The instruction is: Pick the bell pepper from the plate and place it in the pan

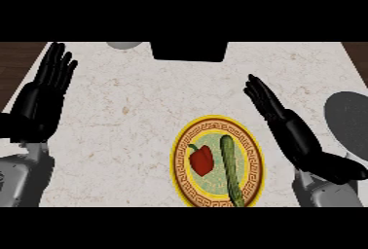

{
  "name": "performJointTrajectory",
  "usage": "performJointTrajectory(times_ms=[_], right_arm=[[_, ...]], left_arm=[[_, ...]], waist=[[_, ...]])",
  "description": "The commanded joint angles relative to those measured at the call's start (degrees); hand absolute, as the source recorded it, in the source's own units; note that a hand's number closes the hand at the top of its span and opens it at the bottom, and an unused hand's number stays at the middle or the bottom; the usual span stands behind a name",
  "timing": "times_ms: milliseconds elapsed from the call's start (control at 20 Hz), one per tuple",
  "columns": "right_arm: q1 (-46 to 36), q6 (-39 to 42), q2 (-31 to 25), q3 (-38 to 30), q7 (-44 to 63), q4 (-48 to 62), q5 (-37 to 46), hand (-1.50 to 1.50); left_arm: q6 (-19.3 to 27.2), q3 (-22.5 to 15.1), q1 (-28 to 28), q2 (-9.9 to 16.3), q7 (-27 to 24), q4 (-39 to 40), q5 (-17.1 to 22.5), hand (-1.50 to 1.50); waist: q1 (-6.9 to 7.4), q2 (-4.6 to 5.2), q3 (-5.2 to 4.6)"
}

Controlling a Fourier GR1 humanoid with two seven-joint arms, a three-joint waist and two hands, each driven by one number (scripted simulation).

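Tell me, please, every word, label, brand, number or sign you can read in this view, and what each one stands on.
None: no readable text shows anywhere.
The plate carries only a gold key-pattern border, not letters.
The bell pepper, cucumber, pan and counter bear no markings.

No words, labels, brand marks or numbers can be read anywhere. The nearest thing to a sign is the dark meander band on the yellow rim of the round patterned plate [215, 124], mere ornament, not lettering.
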Motion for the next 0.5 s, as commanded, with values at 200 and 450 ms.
performJointTrajectory(times_ms=[200, 450], right_arm=[[-16.0, 13.9, 5.2, 1.7, -1.2, 7.7, -12.5, 1.5], [-9.3, 11.2, -6.3, 0.0, -16.2, 8.2, 6.8, 1.5]], left_arm=[[1.9, 0.7, 2.5, -1.8, 3.9, 4.3, 0.3, 0.0], [1.3, 0.2, 7.4, -3.3, 5.5, 5.3, 1.6, 0.0]], waist=[[0.4, 1.21, 1.07], [-2.36, 0.38, 1.08]])
